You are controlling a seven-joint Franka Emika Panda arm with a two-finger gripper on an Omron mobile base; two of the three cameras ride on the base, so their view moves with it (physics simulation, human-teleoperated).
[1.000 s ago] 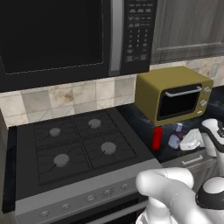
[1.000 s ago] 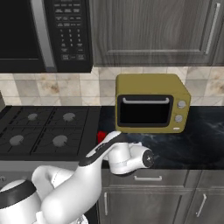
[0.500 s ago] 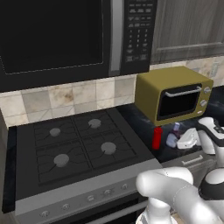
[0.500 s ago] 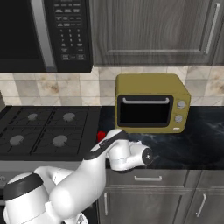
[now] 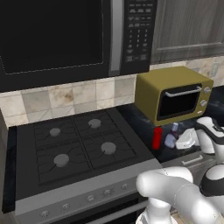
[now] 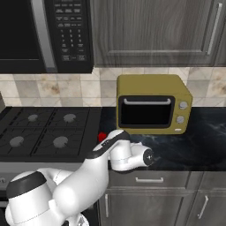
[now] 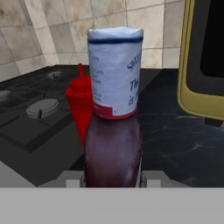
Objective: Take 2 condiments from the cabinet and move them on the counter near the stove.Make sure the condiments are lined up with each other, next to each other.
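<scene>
The dark brown bottle [image 7: 113, 148] with its pale blue cap [image 7: 115, 70] stands upright in the hand view, close between the finger tips, and the gripper [image 7: 112, 181] is clenched on its lower body; in the left base view the same bottle [image 5: 172, 137] shows small, just ahead of the white hand, over the black marble-look counter [image 5: 139, 119] in front of the toaster oven; whether its base touches the worktop I cannot tell; the red squeeze bottle [image 7: 81, 109] with its pointed cap stands upright on the counter just beyond and to the left of the brown one in the hand view, partly hidden behind it; from the left base view the red bottle [image 5: 157, 138] sits near the stove's right edge, the brown bottle just to its right; in the right base view a bit of red [image 6: 102, 137] peeks out beside the arm; the stove [image 5: 74, 148], a black four-burner cooktop with grey burner caps, lies to the left; the olive-yellow toaster oven [image 6: 152, 104] stands behind on the counter [image 6: 198, 141]; a black microwave [image 5: 65, 35] hangs above the stove, and the dark grey wood-grain cabinet [image 6: 154, 31] is closed above the toaster oven.
</scene>
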